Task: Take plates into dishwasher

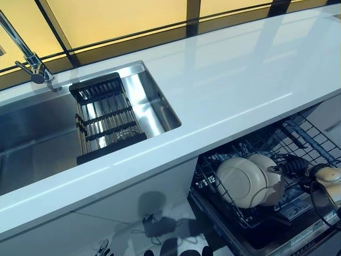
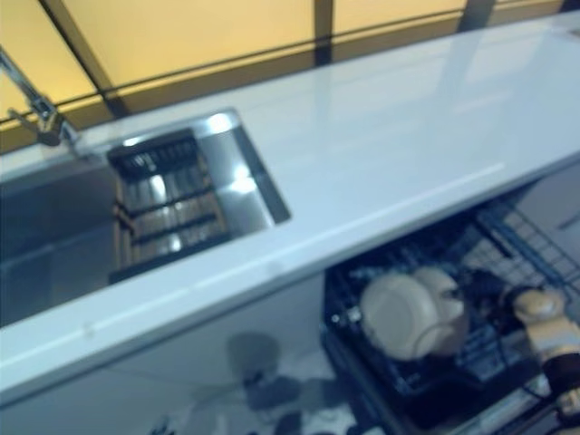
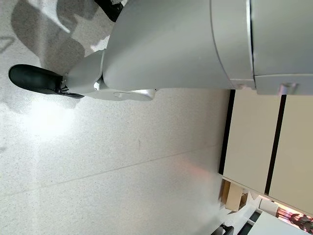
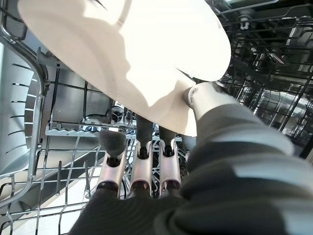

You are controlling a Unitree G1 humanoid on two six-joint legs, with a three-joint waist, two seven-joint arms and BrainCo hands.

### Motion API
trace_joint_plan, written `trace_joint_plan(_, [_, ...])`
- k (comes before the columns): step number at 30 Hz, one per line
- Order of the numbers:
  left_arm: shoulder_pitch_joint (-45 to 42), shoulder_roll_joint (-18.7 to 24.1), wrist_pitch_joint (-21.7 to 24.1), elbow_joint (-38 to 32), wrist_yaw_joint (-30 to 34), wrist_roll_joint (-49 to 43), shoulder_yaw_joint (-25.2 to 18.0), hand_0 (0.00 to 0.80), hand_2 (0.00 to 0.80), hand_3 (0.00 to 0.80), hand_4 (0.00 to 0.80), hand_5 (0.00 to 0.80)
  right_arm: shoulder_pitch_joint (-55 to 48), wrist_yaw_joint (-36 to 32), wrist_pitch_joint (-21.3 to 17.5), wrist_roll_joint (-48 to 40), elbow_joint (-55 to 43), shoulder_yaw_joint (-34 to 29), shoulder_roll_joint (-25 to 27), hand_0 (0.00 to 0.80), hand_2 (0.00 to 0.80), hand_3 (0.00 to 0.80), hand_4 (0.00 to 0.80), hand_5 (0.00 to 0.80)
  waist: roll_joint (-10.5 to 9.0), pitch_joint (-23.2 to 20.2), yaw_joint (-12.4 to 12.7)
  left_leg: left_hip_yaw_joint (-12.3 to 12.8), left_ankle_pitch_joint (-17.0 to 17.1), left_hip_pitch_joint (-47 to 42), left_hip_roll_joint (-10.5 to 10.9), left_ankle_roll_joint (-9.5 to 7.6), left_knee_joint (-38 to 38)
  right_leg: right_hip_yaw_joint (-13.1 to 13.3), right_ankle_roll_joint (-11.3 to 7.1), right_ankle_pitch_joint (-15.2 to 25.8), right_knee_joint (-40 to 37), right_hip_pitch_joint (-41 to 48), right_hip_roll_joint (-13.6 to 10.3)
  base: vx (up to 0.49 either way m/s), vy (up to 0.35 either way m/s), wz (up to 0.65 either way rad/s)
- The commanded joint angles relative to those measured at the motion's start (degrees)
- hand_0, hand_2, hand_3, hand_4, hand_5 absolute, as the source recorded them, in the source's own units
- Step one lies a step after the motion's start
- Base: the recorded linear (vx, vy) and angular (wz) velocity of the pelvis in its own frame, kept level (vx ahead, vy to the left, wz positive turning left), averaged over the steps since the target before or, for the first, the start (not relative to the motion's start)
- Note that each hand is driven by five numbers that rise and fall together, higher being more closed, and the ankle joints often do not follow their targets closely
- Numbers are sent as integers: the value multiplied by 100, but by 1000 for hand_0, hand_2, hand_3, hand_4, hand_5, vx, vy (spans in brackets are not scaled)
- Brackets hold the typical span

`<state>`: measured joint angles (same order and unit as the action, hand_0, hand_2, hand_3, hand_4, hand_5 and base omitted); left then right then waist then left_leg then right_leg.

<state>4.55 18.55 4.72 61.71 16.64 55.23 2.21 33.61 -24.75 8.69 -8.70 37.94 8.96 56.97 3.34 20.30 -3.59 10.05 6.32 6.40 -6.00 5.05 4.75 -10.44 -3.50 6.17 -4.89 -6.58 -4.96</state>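
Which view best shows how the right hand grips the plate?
The right wrist view: the right hand pinches the plate between fingers and thumb, above the dishwasher rack. Both eye views show the plates only from above; the left wrist view shows floor.

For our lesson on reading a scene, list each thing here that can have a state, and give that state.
Dishwasher rack: pulled out, partly loaded.
Plates: two, standing on edge in the rack.
Right hand: shut on a plate over the rack.
Sink: holds a dark drainer.
Faucet: no water running.

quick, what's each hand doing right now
left hand: not in any view
right hand: closed on a cream plate over the dishwasher rack
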Motion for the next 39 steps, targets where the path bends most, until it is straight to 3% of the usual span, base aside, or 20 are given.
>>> trace_joint_plan(1, [230, 200, 112, 160, 14, -13, 186, 0, 0, 0, 0, 0, -43, -99, -93, 397, -1, 502, 15, 800, 800, 800, 800, 800, -339, -200, 83, -2, -9, 60, 77, 69, 25, -155, -199, 75, -11, -66, -40, 0, 0, 0])
trace_joint_plan(2, [242, 194, 106, 160, 14, -37, 188, 0, 0, 0, 0, 0, -67, -31, -68, 484, 60, 520, -54, 800, 800, 800, 800, 800, -333, -207, 94, -1, -14, 44, 79, 65, 25, -170, -202, 75, -11, -52, -50, 0, 0, 0])
trace_joint_plan(3, [243, 191, 103, 156, 12, -46, 191, 0, 0, 0, 0, 0, -66, 1, -81, 508, 89, 531, -73, 646, 646, 646, 646, 646, -332, -211, 100, -3, -13, 42, 78, 66, 25, -173, -202, 76, -11, -48, -52, 0, 0, 0])
trace_joint_plan(4, [250, 183, 100, 155, 13, -68, 201, 0, 0, 0, 0, 0, -51, 91, -58, 473, 183, 559, -110, 0, 0, 0, 0, 0, -323, -220, 116, -14, -14, 37, 79, 65, 25, -180, -202, 75, -11, -40, -56, 0, 0, 0])
trace_joint_plan(20, [157, 154, 3, 287, -147, -241, 104, 0, 0, 0, 0, 0, -102, 315, 206, -99, -274, 148, 81, 0, 0, 0, 0, 0, -460, -408, 79, -3, -75, -86, 66, 46, 25, -175, -189, 14, -11, 99, -12, 10, 10, 1])
trace_joint_plan(34, [-43, 167, -95, 512, -452, -734, -36, 0, 0, 0, 0, 0, 52, 99, 472, -105, -204, 112, 690, 0, 0, 0, 0, 0, -735, -773, 126, -10, -153, -277, 54, 6, 25, -143, -198, -63, -11, 322, 51, 33, 17, 0])
trace_joint_plan(39, [-96, 181, -147, 766, -620, -1079, -144, 0, 0, 0, 0, 0, 103, -164, 394, -12, 97, 177, 999, 0, 0, 0, 0, 0, -869, -1025, 131, 21, -198, -408, 35, -15, 25, -115, -205, -101, -11, 444, 76, 73, 24, -1])
